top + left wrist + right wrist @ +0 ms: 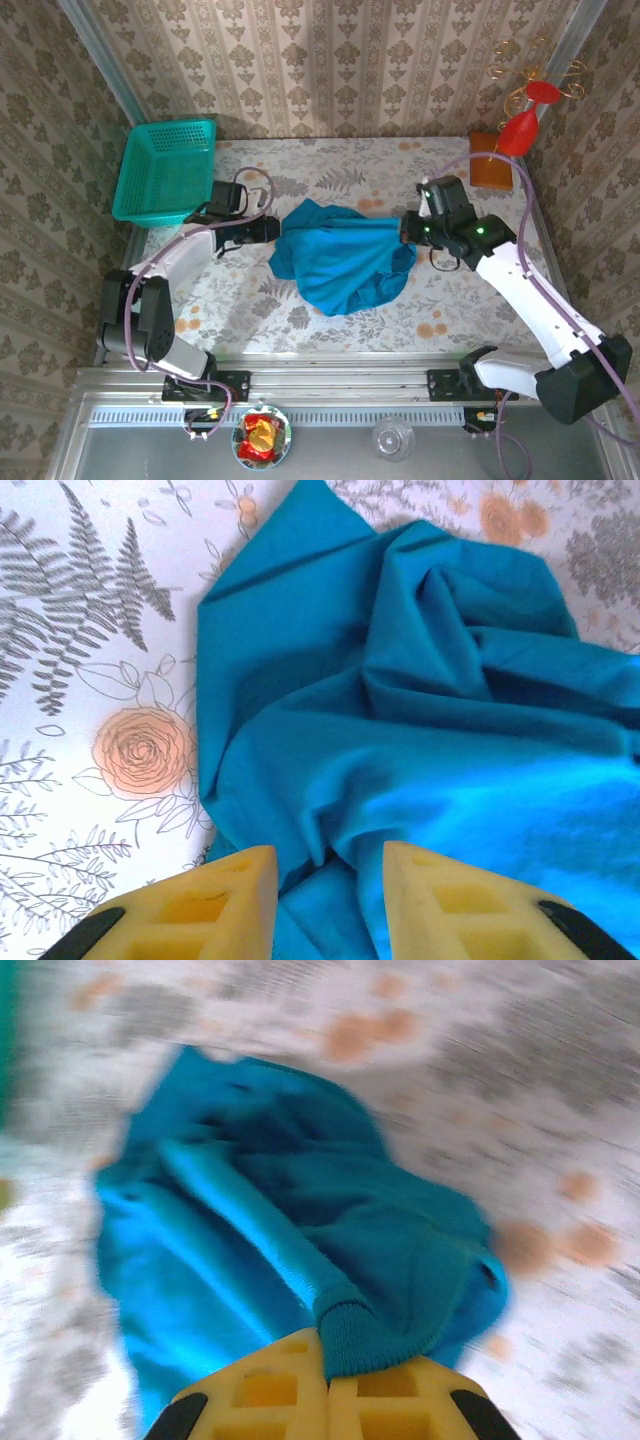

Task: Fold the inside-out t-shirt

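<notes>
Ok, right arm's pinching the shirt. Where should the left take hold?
Probably the raised fold at the shirt's left edge, lying below and beyond the left gripper's open jaws. Come in low from the left, along the table. The cloth is bunched, and that fold seems to rise off the table, opposite the right gripper's pinch.

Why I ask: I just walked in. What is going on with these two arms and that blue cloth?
Two robot arms are working on a crumpled blue-teal cloth t-shirt in the middle of the floral table. The right gripper is shut on a ribbed edge of it. The left gripper stands open at the opposite side, cloth lying below and beyond its fingers. Nothing is folded yet.
</notes>
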